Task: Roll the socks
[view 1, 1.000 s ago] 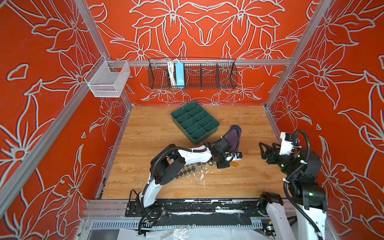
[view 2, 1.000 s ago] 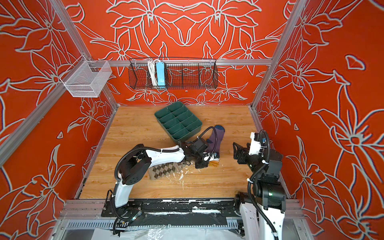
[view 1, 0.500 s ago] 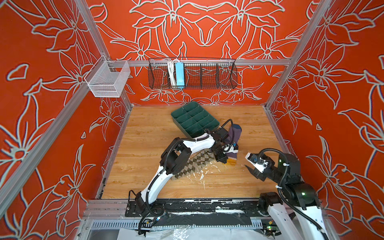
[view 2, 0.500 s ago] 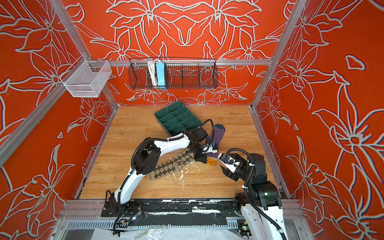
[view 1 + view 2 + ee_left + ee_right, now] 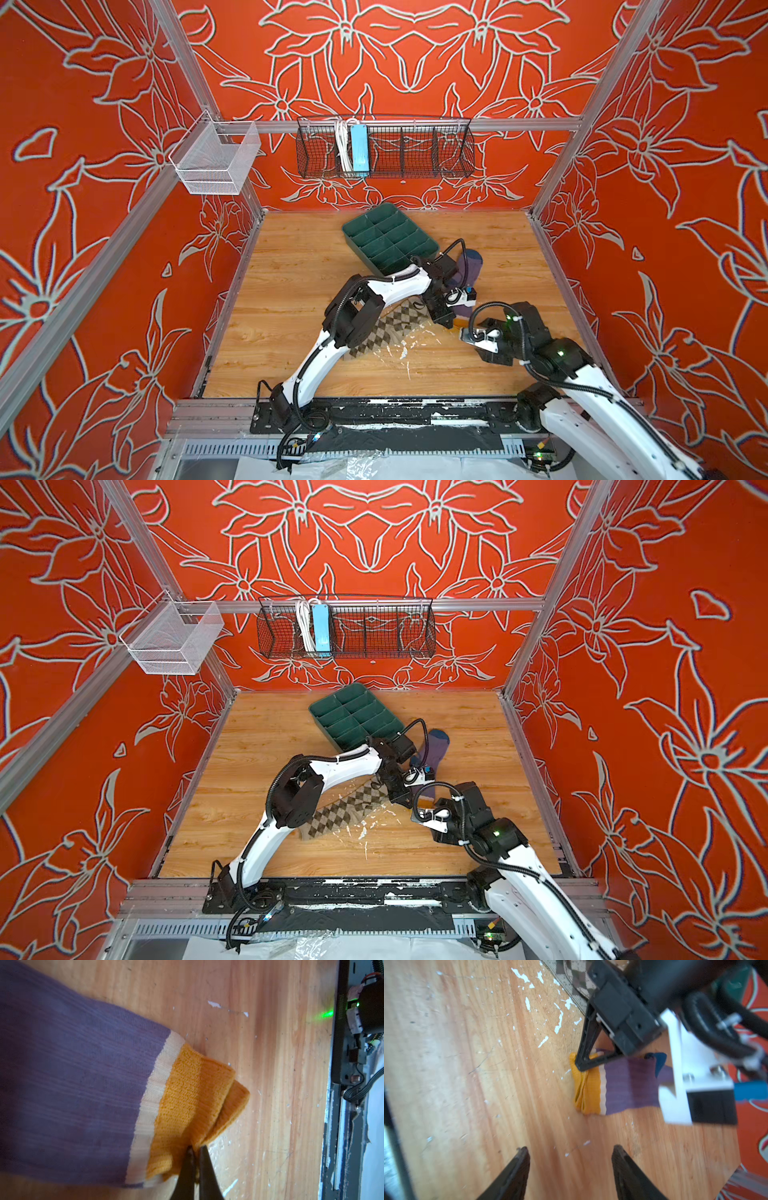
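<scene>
Top view: blue strip (image 5: pixel 359 147) in basket (image 5: pixel 415 160)

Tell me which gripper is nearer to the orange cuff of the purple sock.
Left. The left gripper is shut on a corner of the cuff; the right gripper stands open, apart from the cuff, pointing toward it.

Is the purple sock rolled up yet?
Not rolled: the purple sock lies stretched flat, only its orange cuff pinched in shut jaws.
</scene>
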